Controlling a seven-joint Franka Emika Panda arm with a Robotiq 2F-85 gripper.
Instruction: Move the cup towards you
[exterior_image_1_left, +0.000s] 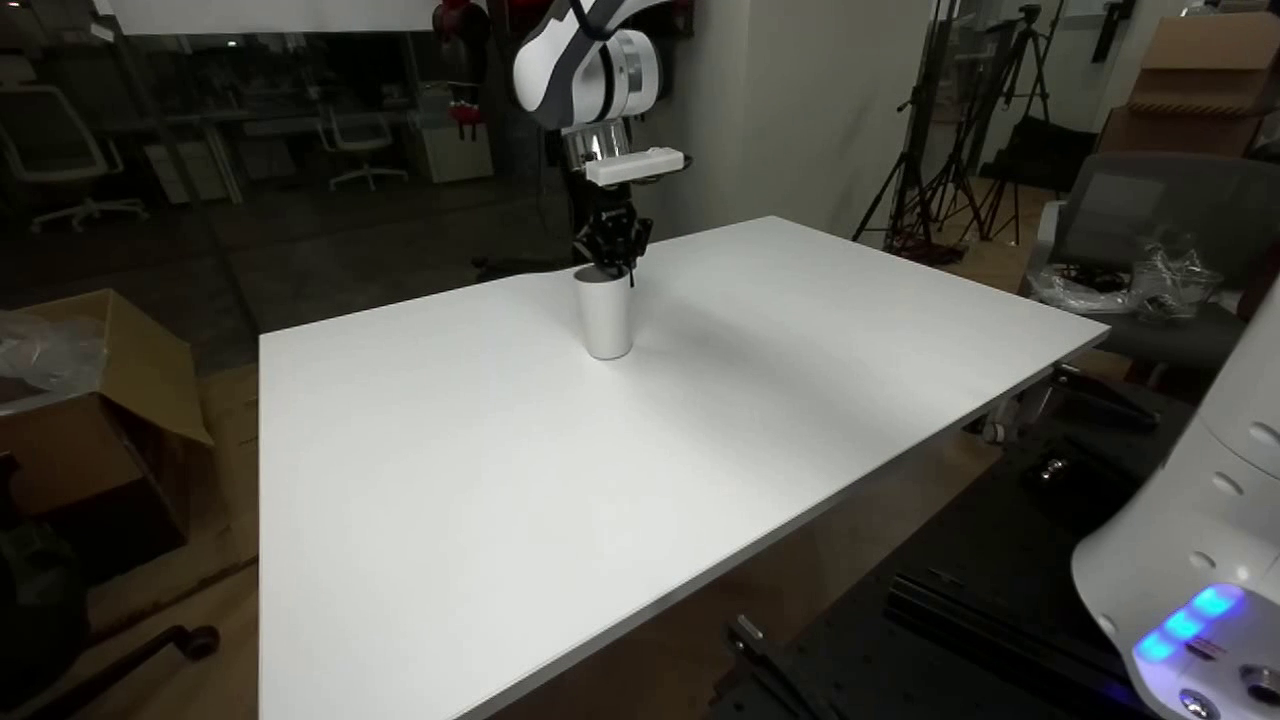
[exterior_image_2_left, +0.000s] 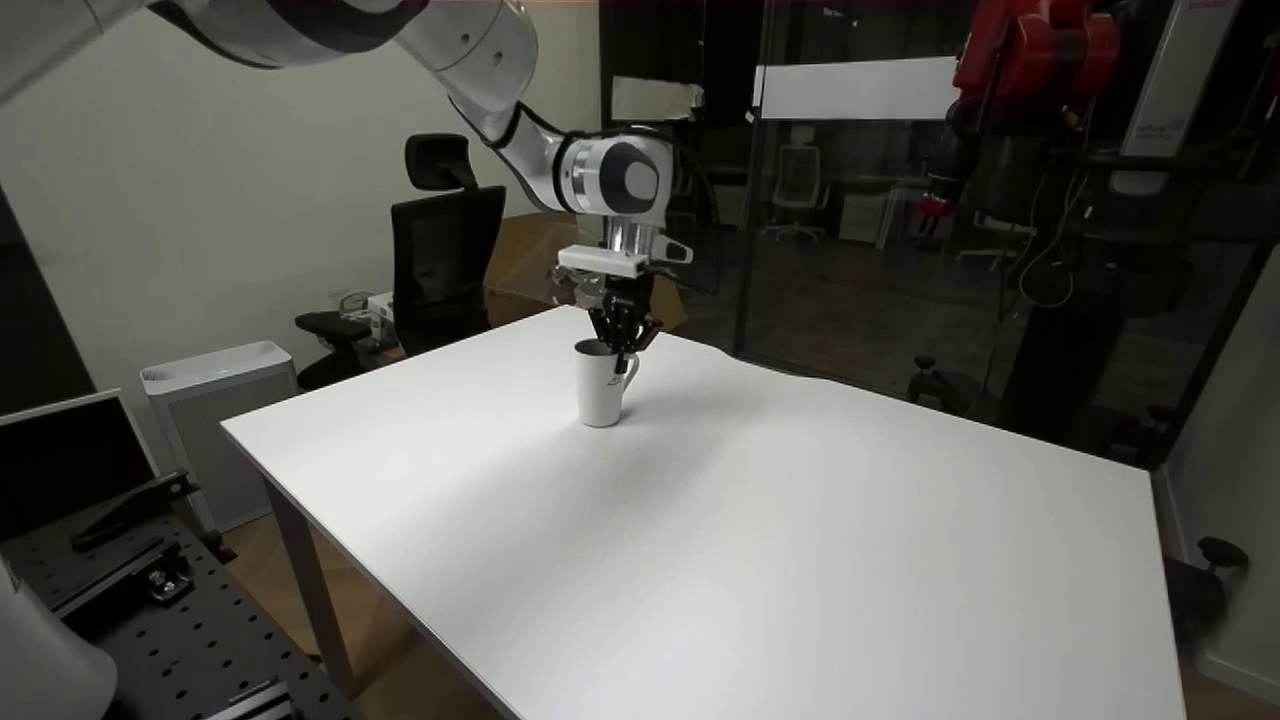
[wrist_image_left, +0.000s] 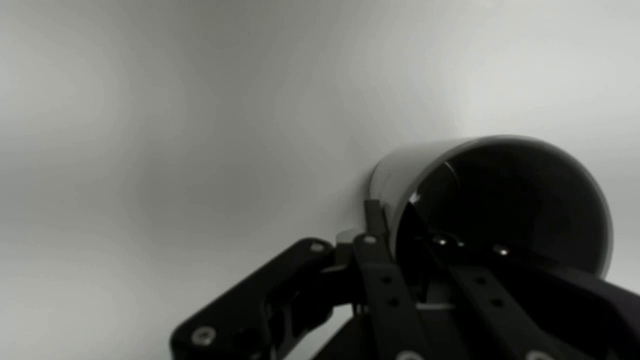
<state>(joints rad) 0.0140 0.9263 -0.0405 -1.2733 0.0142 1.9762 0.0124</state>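
Observation:
The cup (exterior_image_1_left: 605, 318) is a slightly tapered white mug that stands upright on the white table (exterior_image_1_left: 480, 480). In an exterior view the cup (exterior_image_2_left: 598, 398) shows a handle on its right side and a small dark mark. My gripper (exterior_image_1_left: 620, 272) points down at the cup's rim; it also shows in an exterior view (exterior_image_2_left: 622, 362). In the wrist view the cup (wrist_image_left: 407, 167) is at right with its dark inside. The gripper (wrist_image_left: 392, 215) has one finger outside the wall and one inside, close together and shut on the wall. The inner fingertip is hard to see in the dark.
The table's far edge lies a short way behind the cup. The robot base (exterior_image_1_left: 1190, 560) stands beside the table on a black perforated bench (exterior_image_2_left: 190, 620). An office chair (exterior_image_2_left: 445, 260) and a cardboard box (exterior_image_1_left: 100, 400) stand on the floor beyond the edges.

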